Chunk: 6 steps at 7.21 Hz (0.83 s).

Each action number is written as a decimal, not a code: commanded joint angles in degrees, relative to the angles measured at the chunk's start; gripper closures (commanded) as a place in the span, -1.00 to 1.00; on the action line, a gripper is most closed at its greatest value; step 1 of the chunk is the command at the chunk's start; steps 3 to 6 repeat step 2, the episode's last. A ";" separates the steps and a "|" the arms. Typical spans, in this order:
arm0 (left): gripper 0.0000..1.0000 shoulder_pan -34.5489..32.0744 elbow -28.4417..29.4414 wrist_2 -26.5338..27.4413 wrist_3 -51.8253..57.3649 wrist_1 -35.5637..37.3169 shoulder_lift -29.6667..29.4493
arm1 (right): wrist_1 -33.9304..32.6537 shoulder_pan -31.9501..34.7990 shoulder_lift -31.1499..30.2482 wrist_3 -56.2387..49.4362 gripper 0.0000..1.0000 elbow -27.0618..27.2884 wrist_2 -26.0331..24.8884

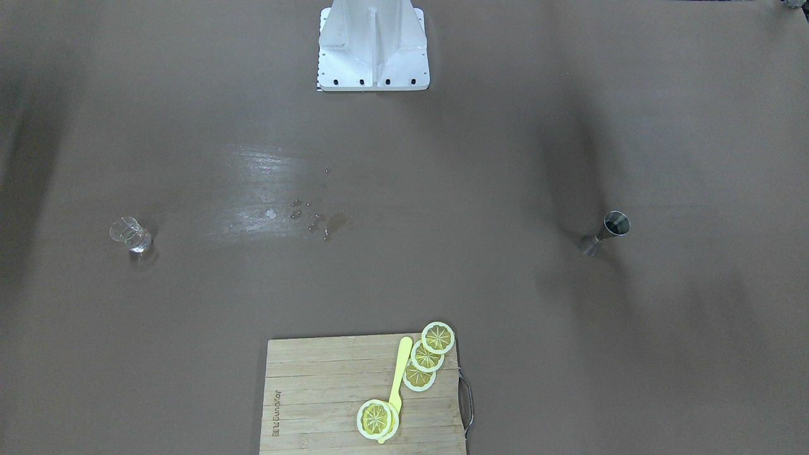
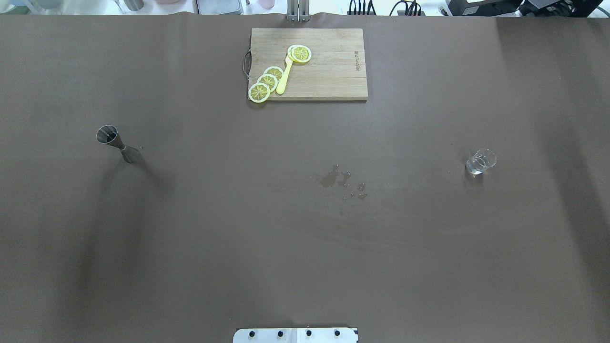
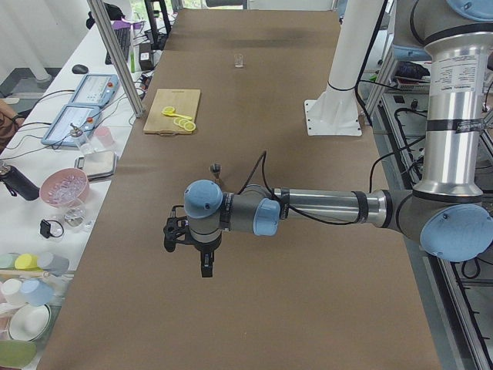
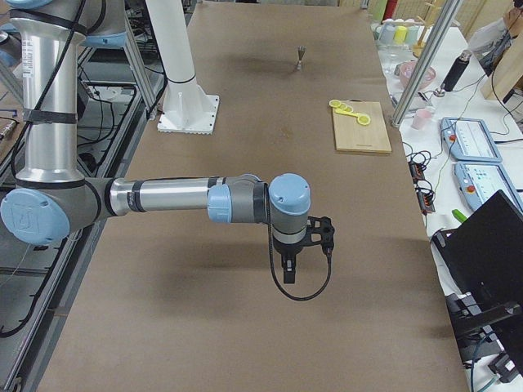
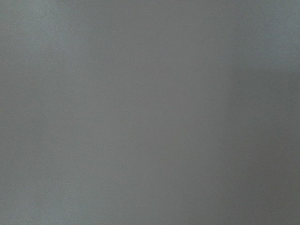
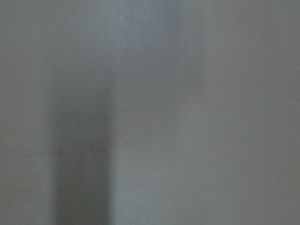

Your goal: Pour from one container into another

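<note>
Both pincers show only in the side views, so we cannot tell whether our left gripper [image 3: 202, 258] or our right gripper [image 4: 292, 265] is released or clenched; neither appears to carry anything. Each hangs above bare brown table [image 2: 305, 247], fingers pointing down.

We take the bamboo cutting board [image 2: 314, 64] at the far edge of the table as our landmark. On it lie yellow plastic lemon slices [image 2: 268, 82] and a pale yellow plastic knife [image 2: 284, 76]. Nearer the robot than the board, and well off to its left-arm side, stands the steel double-cone jigger [image 2: 116, 143], upright on its smaller cup, its long axis vertical. Equally well off to the board's right-arm side stands the small clear glass [image 2: 480, 161], also upright. Between them, nearer the robot than the board, a patch of spilled droplets [image 2: 344, 181] marks the table.

In the left side view the jigger [image 3: 216, 167] stands just beyond the left gripper, farther along the table towards the board, so we judge the left arm the nearer one for it. The glass lies likewise beyond the right gripper, which suits the right arm.

Both wrist cameras show nothing but blurred grey-brown surface. Whether the jigger holds liquid we cannot make out; the glass looks to hold a little, though that is hard to confirm.
</note>
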 commanded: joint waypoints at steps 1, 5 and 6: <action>-0.98 0.00 0.23 -0.07 0.00 0.50 -0.10 | -0.05 0.00 -0.04 0.00 -1.00 0.00 0.00; -0.98 0.00 -0.55 -0.07 0.00 0.50 0.16 | -0.05 0.00 -0.04 0.00 -1.00 0.00 0.00; -0.98 0.00 -0.55 -0.07 0.00 0.50 0.16 | -0.05 0.00 -0.04 0.00 -1.00 0.00 0.00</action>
